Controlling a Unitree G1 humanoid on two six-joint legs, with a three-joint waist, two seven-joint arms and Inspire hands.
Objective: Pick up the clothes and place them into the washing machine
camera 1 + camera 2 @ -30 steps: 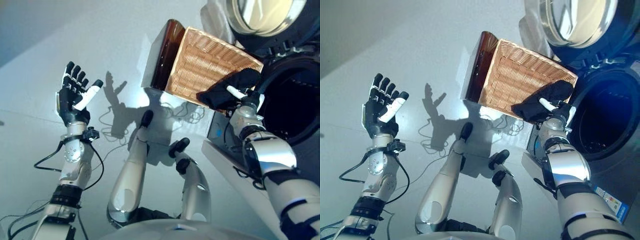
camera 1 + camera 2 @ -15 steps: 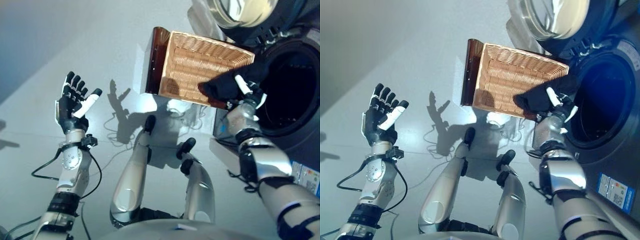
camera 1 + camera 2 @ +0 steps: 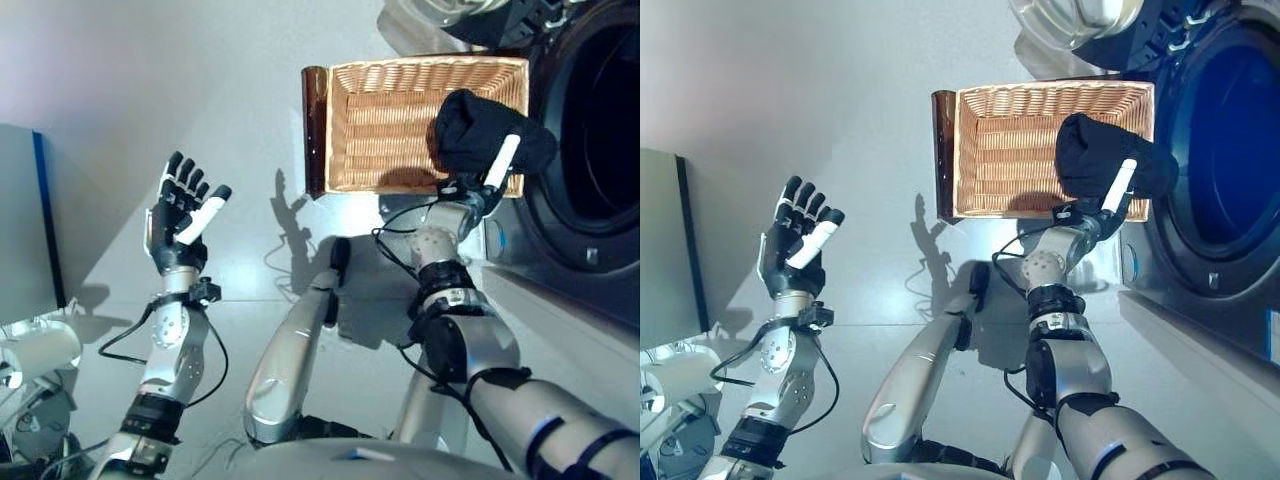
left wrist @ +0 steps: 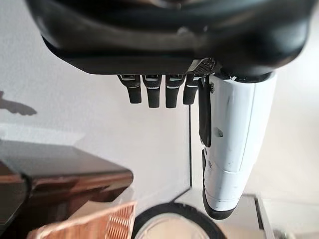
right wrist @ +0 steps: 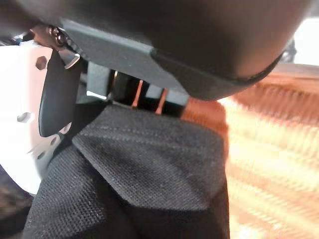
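A black cloth (image 3: 482, 135) is bunched in my right hand (image 3: 503, 160), whose fingers and white-covered thumb are curled round it. The hand holds it over the near right corner of the wicker basket (image 3: 380, 130), just beside the washing machine's dark round opening (image 3: 600, 120). In the right wrist view the cloth (image 5: 139, 184) lies against the thumb (image 5: 20, 124), with the basket's weave (image 5: 269, 149) behind. The rest of the basket looks bare. My left hand (image 3: 178, 215) is raised at the left, fingers straight and empty; it also shows in the left wrist view (image 4: 159, 92).
The basket rests on a low dark brown box (image 3: 315, 130). The machine's door (image 3: 1080, 15) stands open above the basket. A grey cabinet with a blue edge (image 3: 25, 220) stands at the far left, with a white roll (image 3: 40, 350) below it.
The camera has swung round. My right hand has lifted the black cloth a little and still holds it bunched up. My left hand stays raised and open.
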